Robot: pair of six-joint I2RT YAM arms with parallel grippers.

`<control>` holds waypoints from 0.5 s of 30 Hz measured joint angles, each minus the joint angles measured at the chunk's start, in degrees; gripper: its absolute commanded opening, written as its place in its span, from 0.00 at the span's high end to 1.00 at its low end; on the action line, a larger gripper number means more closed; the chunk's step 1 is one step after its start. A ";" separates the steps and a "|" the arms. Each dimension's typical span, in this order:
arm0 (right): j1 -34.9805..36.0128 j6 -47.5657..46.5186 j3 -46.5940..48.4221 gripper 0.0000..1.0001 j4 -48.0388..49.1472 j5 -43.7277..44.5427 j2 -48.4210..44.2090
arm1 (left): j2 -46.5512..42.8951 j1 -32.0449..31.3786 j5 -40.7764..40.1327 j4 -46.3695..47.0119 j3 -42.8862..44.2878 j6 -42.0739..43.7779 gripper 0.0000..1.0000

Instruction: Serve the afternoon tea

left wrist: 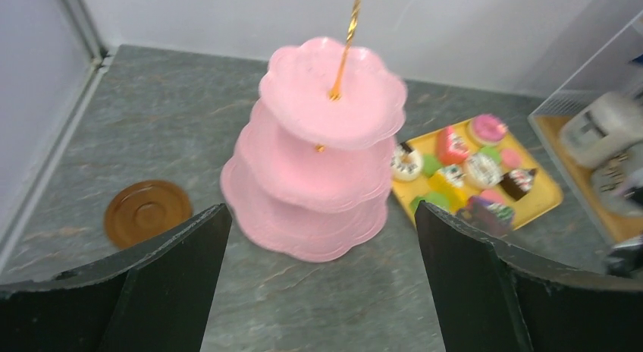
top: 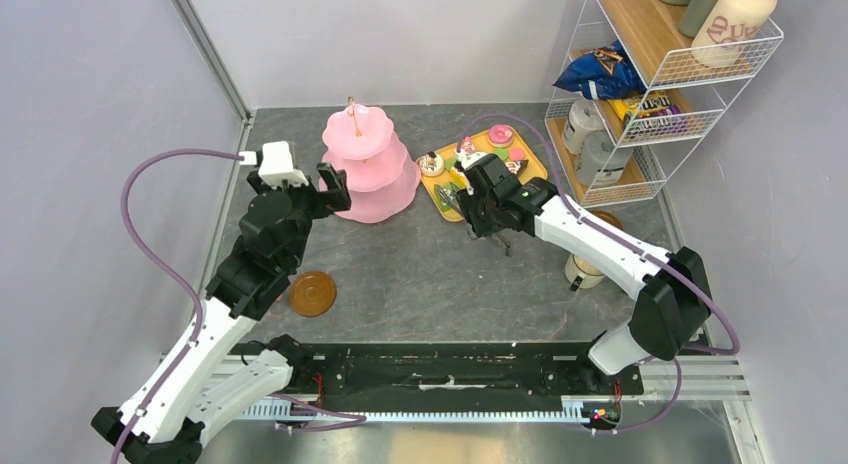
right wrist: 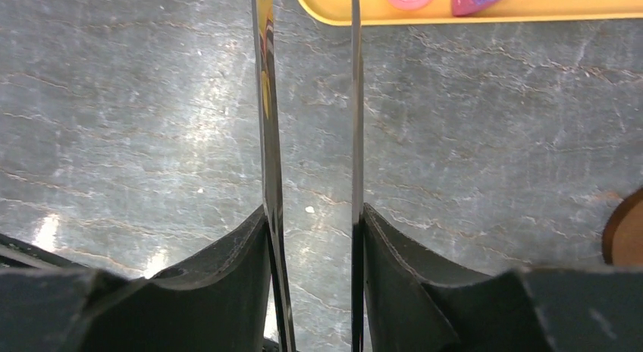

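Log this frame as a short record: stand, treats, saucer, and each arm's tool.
stand: pink three-tier stand, tiers bare
treats: cake wedges, donuts and macarons on the yellow tray, none on the stand
saucer: brown saucer on the table, apart from the stand, nothing on it
left tool: open, empty, facing the stand
right tool: partly open around metal tongs, by the tray's edge

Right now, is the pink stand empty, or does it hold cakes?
Empty, as far as visible: the left wrist view shows the tiers of the pink stand bare; the cakes lie on the yellow tray.
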 measured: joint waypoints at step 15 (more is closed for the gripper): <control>-5.38 -1.40 4.94 0.39 -4.59 1.22 4.79 | -7.54 0.42 -8.44 2.16 -10.10 8.22 0.00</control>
